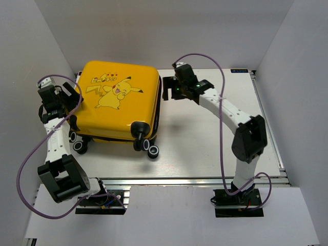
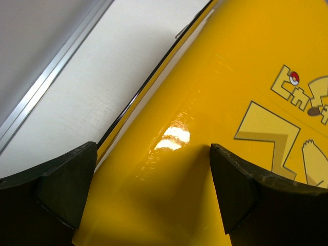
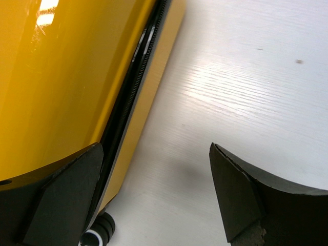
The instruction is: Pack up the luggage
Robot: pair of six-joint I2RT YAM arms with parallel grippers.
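While the white table (image 1: 215, 148) carries it on its left half, the yellow luggage (image 1: 115, 102) lies flat and closed, Pikachu face up. Left gripper (image 2: 154, 174) hangs over its left edge, jaws spread wide, grasping nothing. Right gripper (image 3: 156, 179) straddles its right edge — also released, one finger over shell, one over bare table. Wheels (image 1: 152, 149) face the arm bases.

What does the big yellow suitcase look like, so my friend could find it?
Start at the white table. On its left half lies a big, squarish yellow hard-shell suitcase. It is the only yellow thing there, with a Pikachu cartoon on top and small black wheels along its near edge.
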